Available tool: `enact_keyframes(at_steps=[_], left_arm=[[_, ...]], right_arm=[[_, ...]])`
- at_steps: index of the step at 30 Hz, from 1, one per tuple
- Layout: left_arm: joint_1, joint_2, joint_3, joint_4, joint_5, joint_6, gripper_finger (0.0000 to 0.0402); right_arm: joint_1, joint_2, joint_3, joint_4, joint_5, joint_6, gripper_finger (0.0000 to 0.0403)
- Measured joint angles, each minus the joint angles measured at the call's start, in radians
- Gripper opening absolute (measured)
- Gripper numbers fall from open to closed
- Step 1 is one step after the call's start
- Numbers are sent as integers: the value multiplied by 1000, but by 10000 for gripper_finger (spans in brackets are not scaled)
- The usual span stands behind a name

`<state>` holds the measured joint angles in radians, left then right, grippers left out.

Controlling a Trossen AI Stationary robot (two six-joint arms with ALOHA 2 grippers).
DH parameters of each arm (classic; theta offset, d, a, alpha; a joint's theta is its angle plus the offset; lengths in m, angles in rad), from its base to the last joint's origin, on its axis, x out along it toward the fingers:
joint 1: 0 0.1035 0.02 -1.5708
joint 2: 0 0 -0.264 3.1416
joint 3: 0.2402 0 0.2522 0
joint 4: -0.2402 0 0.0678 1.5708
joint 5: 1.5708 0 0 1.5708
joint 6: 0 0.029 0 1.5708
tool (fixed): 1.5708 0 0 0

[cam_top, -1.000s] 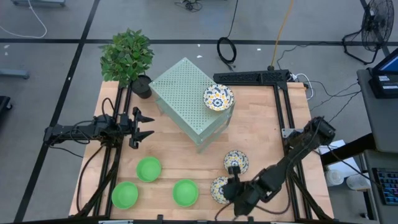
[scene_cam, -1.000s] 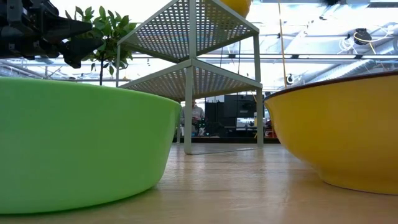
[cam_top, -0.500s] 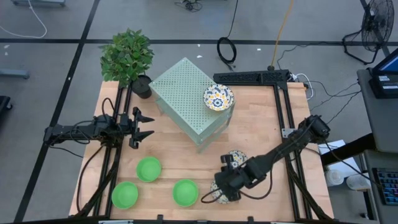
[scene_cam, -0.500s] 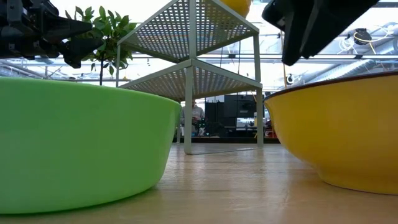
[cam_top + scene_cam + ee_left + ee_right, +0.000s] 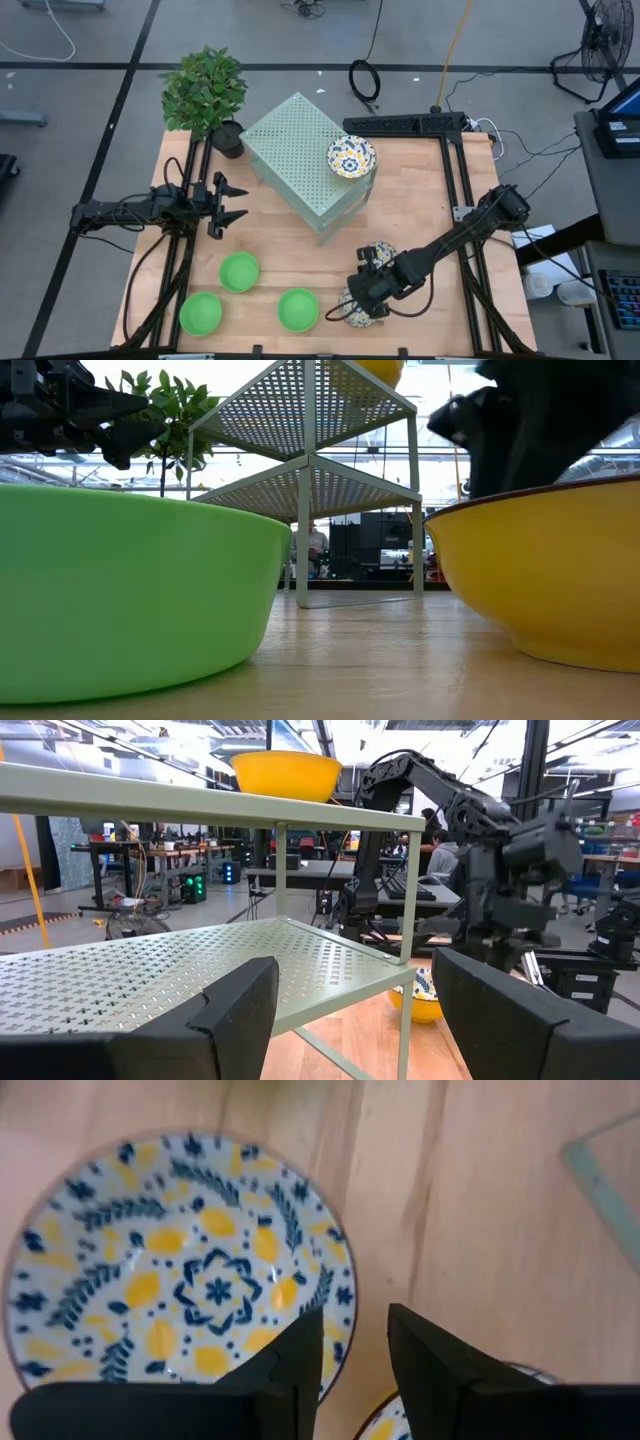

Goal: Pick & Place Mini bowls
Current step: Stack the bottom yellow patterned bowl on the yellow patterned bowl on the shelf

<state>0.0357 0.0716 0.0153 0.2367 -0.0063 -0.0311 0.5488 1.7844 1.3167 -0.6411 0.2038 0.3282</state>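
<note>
Right end effector [image 5: 345, 1365] open, poised directly above rim of near-edge patterned bowl [image 5: 180, 1275] on surface [image 5: 420, 215]; rim between fingers. Left end effector [image 5: 232, 203] open, well apart.

Left arm: stretched level over the left side of the surface, pointing to the middle.
Left claw [image 5: 236, 200]: fingers apart, holding nothing.
Right arm: bent down low toward the front edge.
Right claw [image 5: 362, 303]: pointing down, fingers [image 5: 300, 1365] slightly apart.
</note>
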Motion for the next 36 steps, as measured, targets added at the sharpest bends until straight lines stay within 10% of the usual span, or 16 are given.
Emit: enact_keyframes(at_steps=[18, 36], left_arm=[[0, 0, 0, 0, 0, 0, 269], [0, 0, 0, 0, 0, 0, 269]], right_arm=[[-4, 0, -100, 115, -51, 30, 101], [-6, -4, -97, 119, -53, 33, 10]])
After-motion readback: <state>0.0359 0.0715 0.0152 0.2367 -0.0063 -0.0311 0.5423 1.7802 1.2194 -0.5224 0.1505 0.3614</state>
